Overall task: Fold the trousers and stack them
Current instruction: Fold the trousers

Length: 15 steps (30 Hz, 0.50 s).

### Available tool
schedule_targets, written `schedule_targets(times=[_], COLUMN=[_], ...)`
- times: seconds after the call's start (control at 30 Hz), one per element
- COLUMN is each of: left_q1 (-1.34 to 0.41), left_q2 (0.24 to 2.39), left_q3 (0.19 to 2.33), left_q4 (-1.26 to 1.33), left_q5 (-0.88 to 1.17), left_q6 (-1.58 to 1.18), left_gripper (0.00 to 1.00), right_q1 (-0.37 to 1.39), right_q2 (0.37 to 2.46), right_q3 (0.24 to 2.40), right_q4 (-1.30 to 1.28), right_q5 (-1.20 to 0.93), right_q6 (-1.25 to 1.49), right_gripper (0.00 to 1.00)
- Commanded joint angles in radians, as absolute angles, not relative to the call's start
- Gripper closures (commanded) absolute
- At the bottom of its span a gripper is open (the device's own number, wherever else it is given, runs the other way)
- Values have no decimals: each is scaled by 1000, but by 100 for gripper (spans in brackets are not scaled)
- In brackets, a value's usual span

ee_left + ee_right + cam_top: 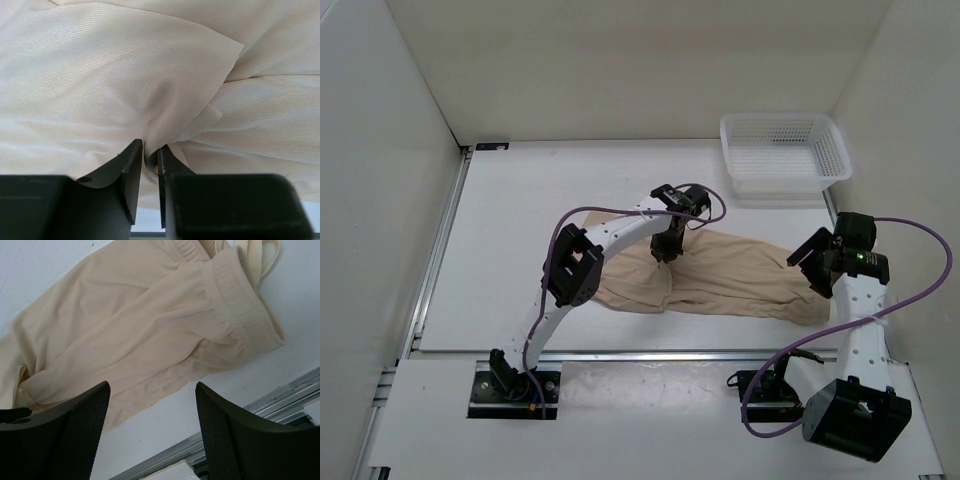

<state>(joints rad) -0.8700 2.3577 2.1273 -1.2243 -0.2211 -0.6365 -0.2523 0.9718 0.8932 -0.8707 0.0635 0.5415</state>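
Note:
The beige trousers (740,275) lie crumpled across the middle of the table, waistband end toward the right. My left gripper (665,250) is down on the cloth near its middle and is shut on a pinched fold of the trousers (150,150); the fabric fills the left wrist view. My right gripper (812,262) hovers over the right end, open and empty. In the right wrist view the elastic waistband (245,300) lies beyond the open fingers (75,430), with bare table between them.
A white mesh basket (785,152) stands at the back right corner. A metal rail (660,354) runs along the table's near edge. White walls close in the left, back and right sides.

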Motion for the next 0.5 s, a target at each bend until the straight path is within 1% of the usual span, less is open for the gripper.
schedule_targets(times=[0.0, 0.07, 0.13, 0.17, 0.47], left_q1=[-845, -835, -825, -825, -825], left_q2=[2247, 2247, 2247, 2247, 2204], left_q3=[2148, 2148, 2148, 2148, 2147], left_q4=[-1229, -1229, -1229, -1229, -1195], left_q5=[-203, -202, -193, -184, -143], left_q6=[-627, -627, -617, -617, -617], left_gripper=[73, 79, 88, 90, 90], right_q1=[-241, -241, -241, -241, -241], right_q2=[953, 953, 953, 953, 953], right_q3=[911, 911, 911, 911, 911], right_q4=[-881, -881, -881, -881, -881], right_q5=[51, 51, 51, 51, 51], right_q6=[522, 522, 522, 522, 522], right_gripper=[26, 26, 26, 26, 26])
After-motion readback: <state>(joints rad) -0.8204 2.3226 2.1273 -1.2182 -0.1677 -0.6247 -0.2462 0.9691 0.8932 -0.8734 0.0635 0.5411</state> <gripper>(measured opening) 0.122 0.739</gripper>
